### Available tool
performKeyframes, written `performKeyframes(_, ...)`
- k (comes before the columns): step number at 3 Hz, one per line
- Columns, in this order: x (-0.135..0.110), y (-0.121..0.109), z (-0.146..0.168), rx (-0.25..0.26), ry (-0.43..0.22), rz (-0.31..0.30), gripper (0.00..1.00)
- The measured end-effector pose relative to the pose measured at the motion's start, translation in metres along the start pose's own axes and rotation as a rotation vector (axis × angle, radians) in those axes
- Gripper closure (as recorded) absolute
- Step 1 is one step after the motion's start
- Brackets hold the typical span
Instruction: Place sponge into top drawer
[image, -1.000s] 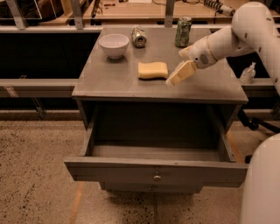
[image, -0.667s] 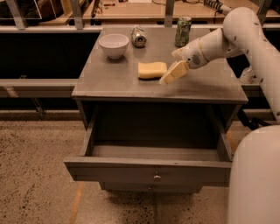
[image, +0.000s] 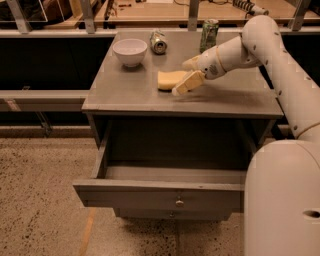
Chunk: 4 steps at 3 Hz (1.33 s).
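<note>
Floor (image: 40, 190), speckled and brown, fills the lower left of my view. Beside it stands a grey cabinet seen from the front and a little above. Its drawer (image: 125, 192) is pulled well out toward me, so I look down onto the grey bottom panel. A small round knob (image: 179, 203) sits at the centre of the drawer front.

Above the drawer is the flat grey tabletop (image: 120, 92). At its back left stands a white bowl (image: 130, 51), upright. Just right of the bowl, nearer the back edge, a silver can (image: 159, 42) lies on its side with one end facing me.

Near the middle of the tabletop, slightly right of centre, lies the sponge (image: 168, 80), pale yellow and flat on the surface, well apart from the bowl and both cans. It is not in the drawer.

My hand (image: 180, 77) is at the sponge's right end, low over the tabletop. It is open: its yellowish fingers (image: 190, 82) are spread, one on the near side of the sponge and one on the far side, with the end of the sponge between them. I cannot tell whether either finger touches it.

Behind the hand, at the back of the tabletop, a green can (image: 209, 35) stands upright. The white arm (image: 270, 55) reaches in from the right, bending down along the right edge into the robot's white body (image: 282, 200), which fills the lower right corner.
</note>
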<state>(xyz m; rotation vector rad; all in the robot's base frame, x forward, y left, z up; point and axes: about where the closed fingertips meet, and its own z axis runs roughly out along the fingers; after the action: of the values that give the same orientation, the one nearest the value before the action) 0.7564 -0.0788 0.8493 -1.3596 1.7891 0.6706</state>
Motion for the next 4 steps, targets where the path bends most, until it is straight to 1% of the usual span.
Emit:
performKeyframes(1,0.001,0.003,0.014,-0.040,-0.021,-0.035,0.41)
performKeyframes(2,-0.001,0.007,0.014,-0.058,-0.029,-0.061,0.64)
performKeyframes(3,-0.002,0.023,-0.017,-0.065,-0.015,-0.077,0.88)
performKeyframes(4,-0.007,0.066,-0.070,-0.034,0.033,-0.071,1.00)
